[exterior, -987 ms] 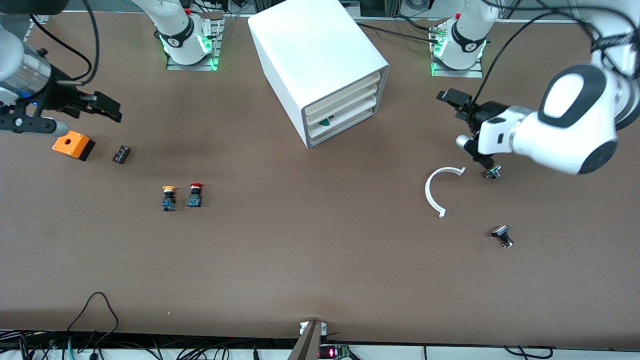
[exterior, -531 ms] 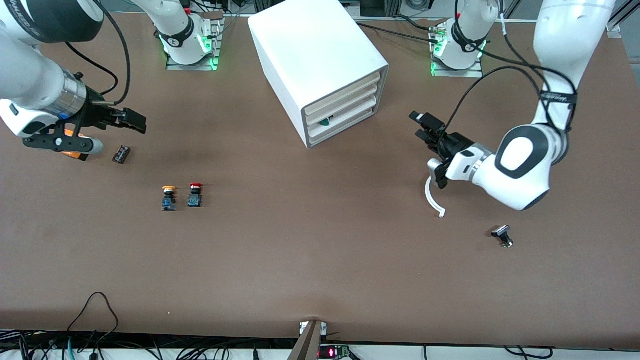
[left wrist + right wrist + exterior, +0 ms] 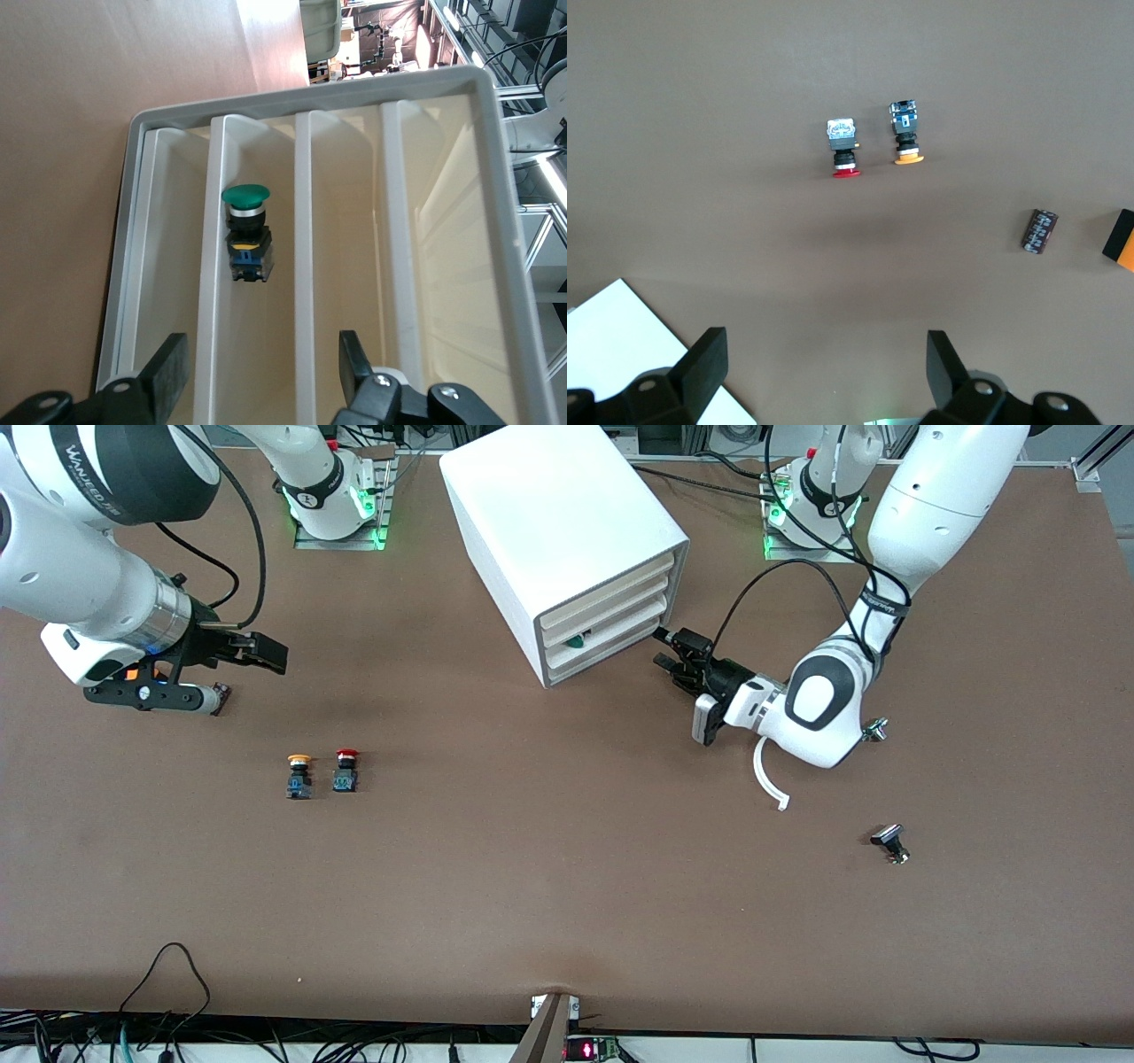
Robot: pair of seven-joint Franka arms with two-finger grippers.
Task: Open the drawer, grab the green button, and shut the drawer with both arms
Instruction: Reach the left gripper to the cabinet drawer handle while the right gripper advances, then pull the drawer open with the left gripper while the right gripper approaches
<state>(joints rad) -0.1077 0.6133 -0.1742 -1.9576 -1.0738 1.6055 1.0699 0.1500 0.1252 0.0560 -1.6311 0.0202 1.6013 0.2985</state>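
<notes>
- At the middle of the table stands a white cabinet (image 3: 567,540) with 4 open slots.
- The left gripper (image 3: 671,649) is just in front of the open slots, level with the middle ones, fingers apart and holding nothing.
- The left wrist view looks straight into the cabinet, which the front view cannot do. It shows the green-capped button (image 3: 247,232) lying on its side in a tray slot, with both black fingertips (image 3: 168,370) spread on either side of the slot row.
- From the front camera the button shows only as a small green patch (image 3: 576,640) at the cabinet face.
- The right gripper (image 3: 266,652) hangs over the table toward the right arm's end, fingers wide apart and empty.
- The right wrist view shows a small dark cylinder (image 3: 1039,230) and an orange box edge (image 3: 1120,241). In the front view the gripper body largely covers both.
- A yellow-capped button (image 3: 299,776) and a red-capped button (image 3: 345,771) stand beside each other, nearer the front camera than the right gripper. Both also show in the right wrist view.
- A white curved strip (image 3: 769,778) lies partly under the left arm. A small black knob (image 3: 890,842) lies nearer the front camera than that strip.
</notes>
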